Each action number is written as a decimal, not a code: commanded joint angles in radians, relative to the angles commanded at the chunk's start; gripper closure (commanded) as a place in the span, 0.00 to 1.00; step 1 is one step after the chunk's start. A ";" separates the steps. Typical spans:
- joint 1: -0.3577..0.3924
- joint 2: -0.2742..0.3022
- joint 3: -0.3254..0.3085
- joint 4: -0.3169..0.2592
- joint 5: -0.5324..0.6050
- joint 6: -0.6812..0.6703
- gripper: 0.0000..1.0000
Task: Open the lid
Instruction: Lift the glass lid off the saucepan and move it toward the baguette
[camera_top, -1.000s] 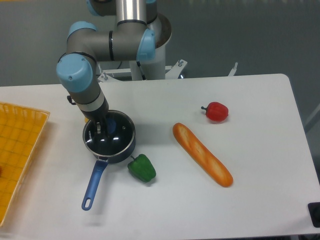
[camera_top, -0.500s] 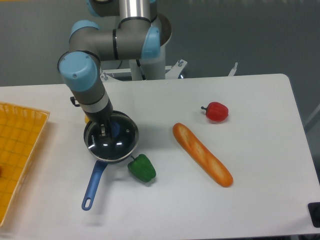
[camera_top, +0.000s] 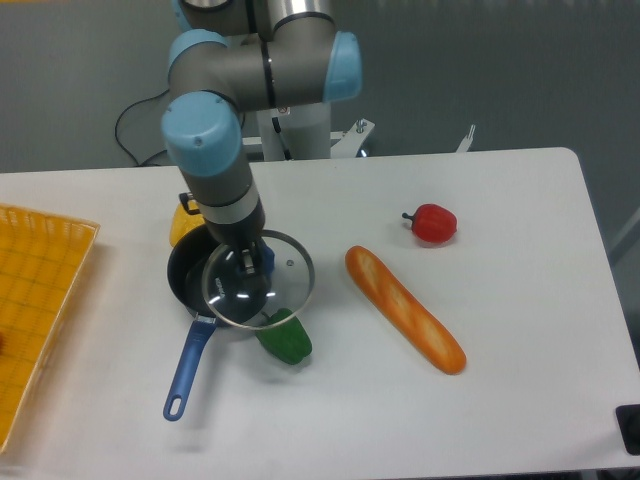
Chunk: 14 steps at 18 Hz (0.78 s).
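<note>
One lid (camera_top: 280, 290), knob clamped in jaws, overhangs saucepan (camera_top: 185, 280) rim and green pepper (camera_top: 287, 342).

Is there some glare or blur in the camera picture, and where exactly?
In the camera view, small white glints sit on the glass of the lid held by the gripper; the fingers there look soft and hard to make out. The bread and red pepper are sharp, with faint shadows on the table.

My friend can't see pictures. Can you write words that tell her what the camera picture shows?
A robot arm's gripper holds a glass lid by its blue knob, lifted partly off a dark saucepan. A green pepper, bread loaf and red pepper lie nearby on the white table.
</note>
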 joint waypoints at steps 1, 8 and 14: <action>0.011 0.000 0.000 0.002 -0.002 0.006 0.35; 0.057 -0.002 0.002 0.012 -0.009 0.040 0.35; 0.071 -0.003 -0.006 0.011 -0.009 0.045 0.35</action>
